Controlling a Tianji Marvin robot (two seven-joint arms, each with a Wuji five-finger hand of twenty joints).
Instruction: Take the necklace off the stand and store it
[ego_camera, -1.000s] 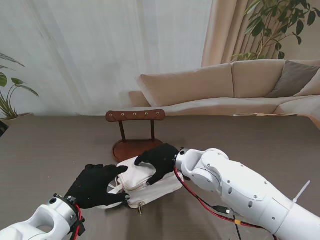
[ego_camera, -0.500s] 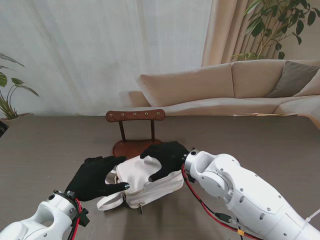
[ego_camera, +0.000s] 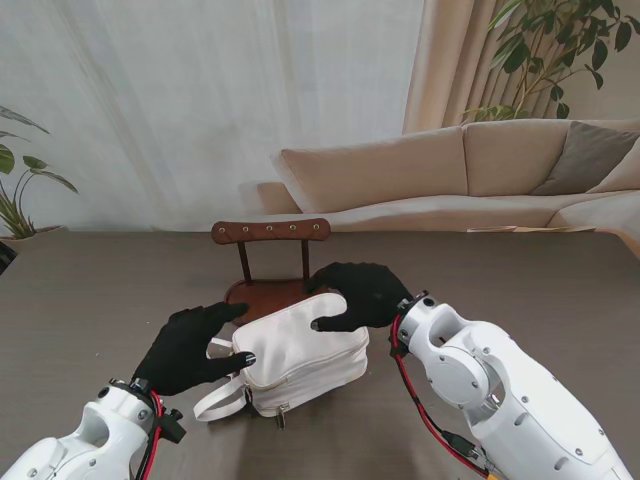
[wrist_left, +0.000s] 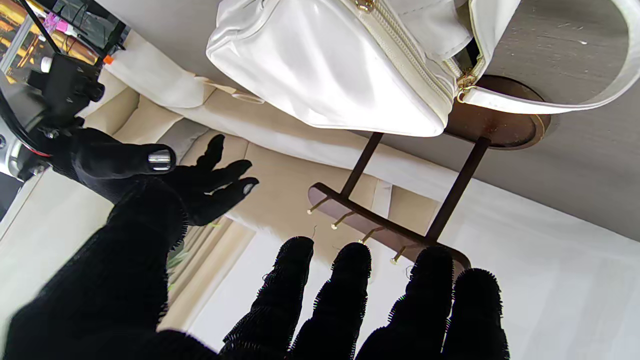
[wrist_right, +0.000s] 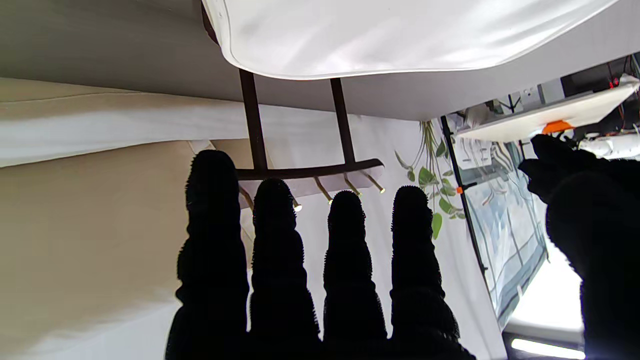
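both released hands (ego_camera: 190, 350) (ego_camera: 360, 296) hover beside the white bag (ego_camera: 300, 355); necklace unseen.

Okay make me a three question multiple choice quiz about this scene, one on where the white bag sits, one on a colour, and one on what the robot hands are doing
1. Where is the white bag relative to the wooden necklace stand?
A. Farther from me than the stand
B. Nearer to me than the stand
C. Hanging from the stand

2. What colour are the gloves on the left robot hand and right robot hand?
A. Black
B. White
C. Red

3. What state are the two hands in?
A. Both clenched on the bag strap
B. One holding a necklace
C. Both open with fingers apart

Answers: 1 B, the bag lies on the table just in front of the stand's base. 2 A, both hands appear black in every view. 3 C, the wrist views show spread fingers holding nothing.
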